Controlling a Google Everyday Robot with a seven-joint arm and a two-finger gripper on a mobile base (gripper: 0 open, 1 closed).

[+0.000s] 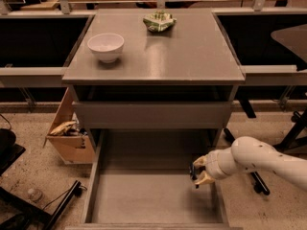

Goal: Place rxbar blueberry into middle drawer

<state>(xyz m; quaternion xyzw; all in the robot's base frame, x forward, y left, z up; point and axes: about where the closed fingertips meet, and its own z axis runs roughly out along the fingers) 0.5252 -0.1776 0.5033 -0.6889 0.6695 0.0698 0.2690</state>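
The middle drawer [144,195] is pulled out wide at the bottom of the view, a deep grey tray with a bare bottom. My gripper [198,171] comes in from the right on a white arm and sits just inside the drawer's right wall, above the drawer bottom. Its fingers [205,178] are closed on a small dark flat object, the rxbar blueberry [193,173], mostly hidden between them.
A white bowl [106,46] and a green and white snack bag [159,21] sit on the grey cabinet top [182,56]. A light-brown wooden box [69,138] stands on the floor left of the cabinet. Black stands and cables lie at both lower sides.
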